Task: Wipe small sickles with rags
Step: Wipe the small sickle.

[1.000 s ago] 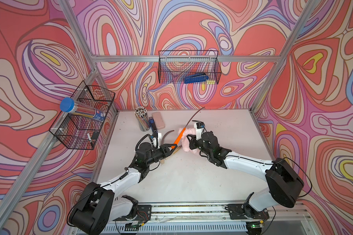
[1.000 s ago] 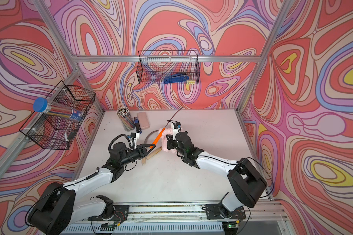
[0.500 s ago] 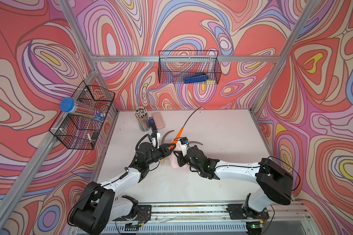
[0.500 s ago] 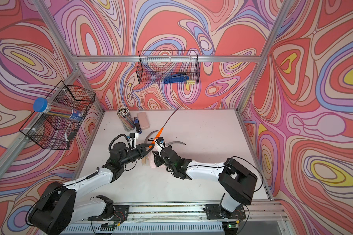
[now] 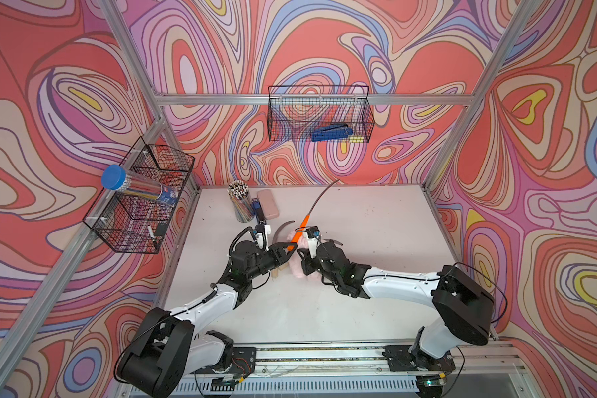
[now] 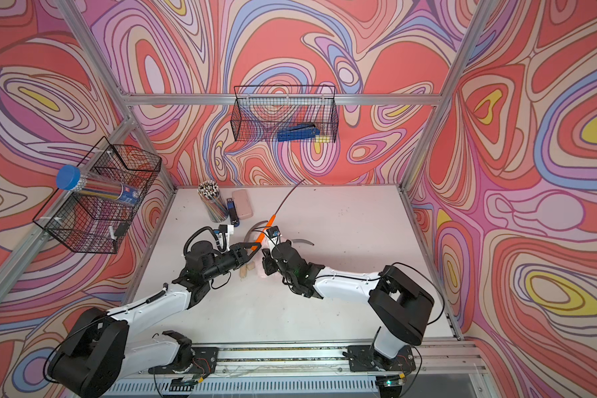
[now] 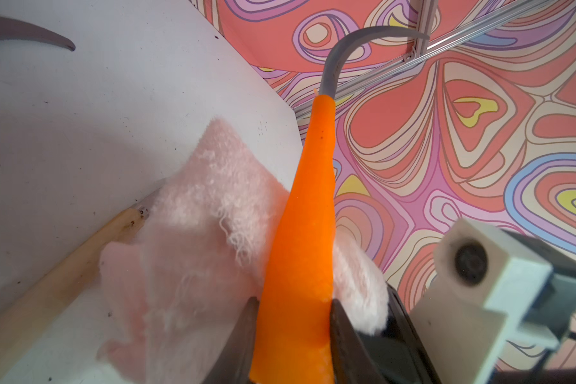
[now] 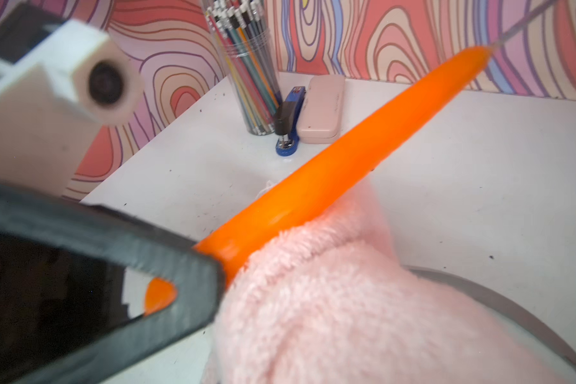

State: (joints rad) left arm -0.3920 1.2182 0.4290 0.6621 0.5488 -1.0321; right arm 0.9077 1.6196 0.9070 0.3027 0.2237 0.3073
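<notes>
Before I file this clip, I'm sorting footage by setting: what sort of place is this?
Most likely a staged robot test booth, not a real workshop: an aluminium frame edges swirl-printed walls, two robot arms share a rail at a white table, and a wire basket hangs on the back wall.

You have a stapler (image 5: pixel 259 212) and pink case (image 5: pixel 268 204) standing just beside the pen cup (image 5: pixel 241 206). Just in front of the cup lies a sickle (image 5: pixel 283 230). Well to its right, your table (image 5: pixel 386 213) lies open.
</notes>
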